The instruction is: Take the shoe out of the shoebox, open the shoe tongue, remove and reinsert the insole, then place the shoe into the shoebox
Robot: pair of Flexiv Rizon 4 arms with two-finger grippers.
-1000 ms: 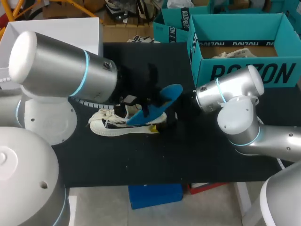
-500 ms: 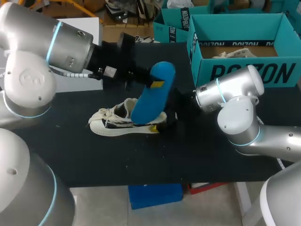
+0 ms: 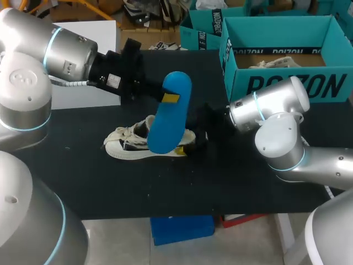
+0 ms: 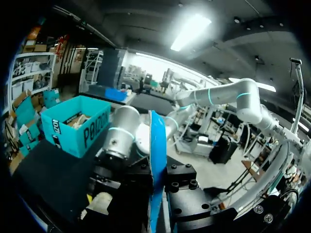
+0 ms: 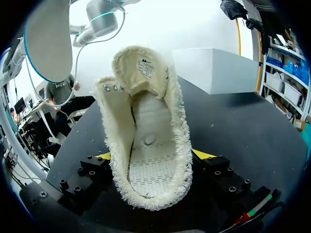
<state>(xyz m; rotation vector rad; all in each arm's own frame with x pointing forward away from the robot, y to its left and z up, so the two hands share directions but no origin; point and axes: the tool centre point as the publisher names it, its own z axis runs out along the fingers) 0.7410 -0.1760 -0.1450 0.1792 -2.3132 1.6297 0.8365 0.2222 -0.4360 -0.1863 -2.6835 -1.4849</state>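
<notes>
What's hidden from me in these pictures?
Head view: the blue insole covers the shoe's middle.
Head view: the shoebox wall hides most of its inside.
Head view: the right gripper, at the shoe's heel, is lost, dark against the black table.
Left wrist view: the left gripper's yellow tips do not show past the edge-on insole.

Counted: 1 cream knit shoe [image 3: 129, 144], 1 blue oval foam insole [image 3: 168, 113], 1 open teal cardboard shoebox [image 3: 287, 85], 1 white rectangular box [image 3: 103, 33], 2 silver robot arms [image 3: 66, 52], 1 black-topped bench [image 3: 220, 182].
</notes>
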